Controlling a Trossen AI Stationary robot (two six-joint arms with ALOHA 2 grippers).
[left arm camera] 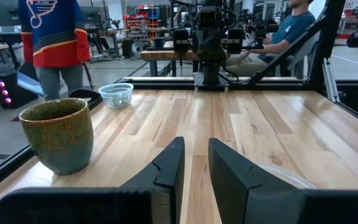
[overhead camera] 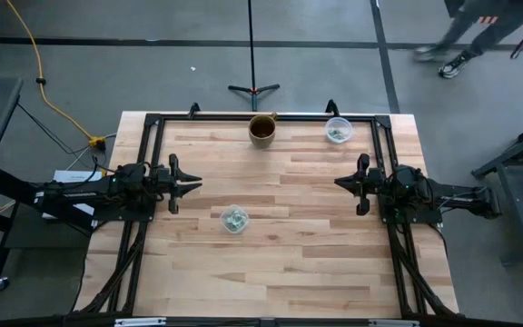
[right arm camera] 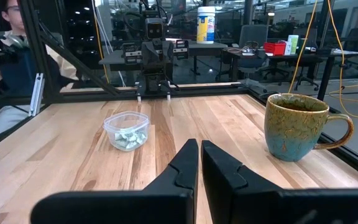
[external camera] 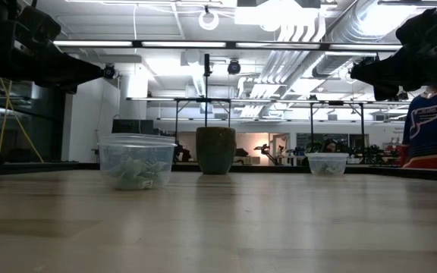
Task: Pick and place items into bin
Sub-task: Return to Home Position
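Two arms idle, one on each side of the mug (overhead camera: 262, 130).
Likely parked clear of finished work, the left gripper (overhead camera: 195, 184) hangs well left of the mug, fingers slightly apart and empty. The packets (overhead camera: 236, 220) lie in the clear bin (overhead camera: 225, 219) on the mug's near side, well apart from both grippers. A second bin (overhead camera: 338, 124) right of the mug holds more. The right gripper (overhead camera: 340, 183), fingers together, waits farther right.

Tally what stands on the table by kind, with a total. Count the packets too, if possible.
Clear bins: 2
Green mug: 1
Total: 3
Packets lie in both bins, too heaped and small to count.
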